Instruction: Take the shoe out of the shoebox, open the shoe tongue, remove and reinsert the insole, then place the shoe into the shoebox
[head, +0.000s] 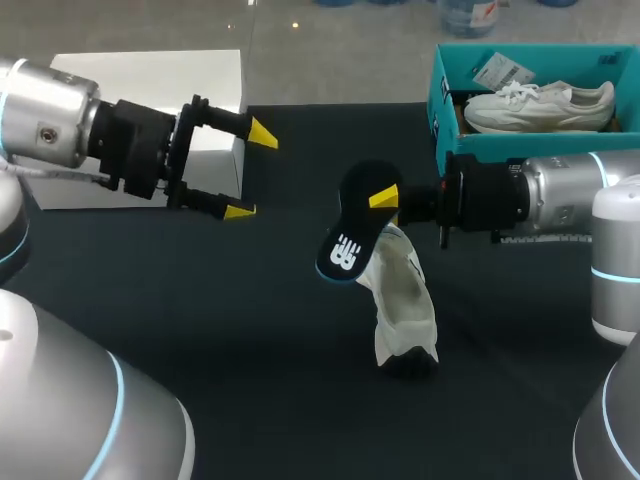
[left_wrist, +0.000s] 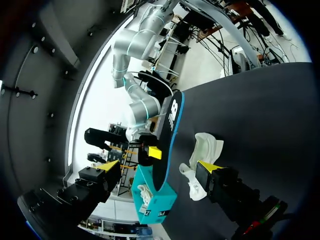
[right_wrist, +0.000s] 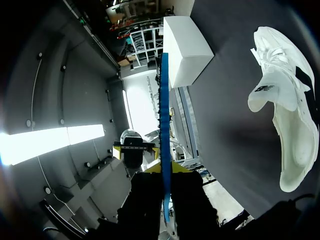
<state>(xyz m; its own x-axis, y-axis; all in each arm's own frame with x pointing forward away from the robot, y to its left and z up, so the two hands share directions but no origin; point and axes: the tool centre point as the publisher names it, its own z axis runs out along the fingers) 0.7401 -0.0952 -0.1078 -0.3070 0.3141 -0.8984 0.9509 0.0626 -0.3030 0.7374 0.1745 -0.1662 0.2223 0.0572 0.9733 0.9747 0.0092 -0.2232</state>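
Note:
My right gripper (head: 386, 200) is shut on a black insole (head: 353, 228) with a blue rim, holding it up above the dark table. In the right wrist view the insole (right_wrist: 164, 115) runs edge-on out from between the fingers of that gripper (right_wrist: 166, 169). The white shoe (head: 405, 300) stands upright on the table just below the insole, and shows beside the gripper (right_wrist: 285, 115). My left gripper (head: 250, 172) hangs open and empty to the left of the insole. In its own view the left gripper (left_wrist: 159, 166) faces the insole (left_wrist: 170, 130) and shoe (left_wrist: 202, 155).
A teal shoebox (head: 447, 100) stands at the back right with a second white shoe (head: 540, 105) inside; it also appears as the shoebox (left_wrist: 155, 202). A white box (head: 150, 85) sits at the back left, behind my left arm.

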